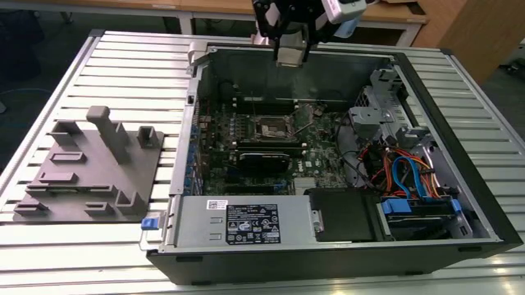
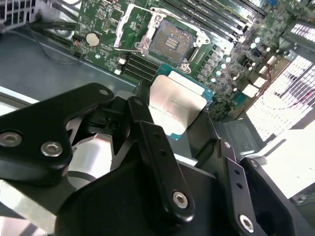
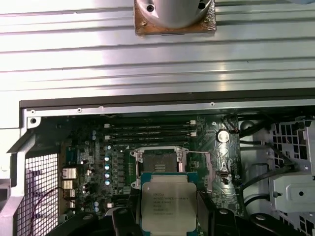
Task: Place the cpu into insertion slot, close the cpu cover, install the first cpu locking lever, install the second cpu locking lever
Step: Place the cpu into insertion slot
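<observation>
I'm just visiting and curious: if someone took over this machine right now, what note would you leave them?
Tool: shut on the flat square silver-grey cpu chip, held in the air above the green motherboard.
Square silver-rimmed insertion slot: empty, dark centre exposed.
Done: chip picked up.
Left: chip not yet seated; nothing closed or locked over the slot.
</observation>
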Controlling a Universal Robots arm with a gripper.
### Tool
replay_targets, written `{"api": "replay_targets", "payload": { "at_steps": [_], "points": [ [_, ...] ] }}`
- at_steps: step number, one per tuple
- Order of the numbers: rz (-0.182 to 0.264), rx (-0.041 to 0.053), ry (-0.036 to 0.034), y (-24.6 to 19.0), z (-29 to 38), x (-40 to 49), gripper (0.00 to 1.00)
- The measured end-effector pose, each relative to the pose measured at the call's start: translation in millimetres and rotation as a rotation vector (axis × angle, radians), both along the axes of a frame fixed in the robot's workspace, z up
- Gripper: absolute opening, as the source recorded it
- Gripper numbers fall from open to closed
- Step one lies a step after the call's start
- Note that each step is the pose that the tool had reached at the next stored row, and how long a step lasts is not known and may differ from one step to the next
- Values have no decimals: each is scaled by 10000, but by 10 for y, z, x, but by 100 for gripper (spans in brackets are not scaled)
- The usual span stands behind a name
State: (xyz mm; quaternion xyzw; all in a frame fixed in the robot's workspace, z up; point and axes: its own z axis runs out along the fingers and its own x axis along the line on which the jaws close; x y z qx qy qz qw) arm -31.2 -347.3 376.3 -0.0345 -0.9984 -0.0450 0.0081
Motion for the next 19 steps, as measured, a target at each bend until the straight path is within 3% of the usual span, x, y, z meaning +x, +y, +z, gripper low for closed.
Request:
{"api": "replay_targets", "payload": {
  "at_steps": [7, 19],
  "points": [
    [-1039, -7, -1, 0, -1, 0, 54],
    [-1083, -7, -1, 0, -1, 0, 54]
  ]
}}
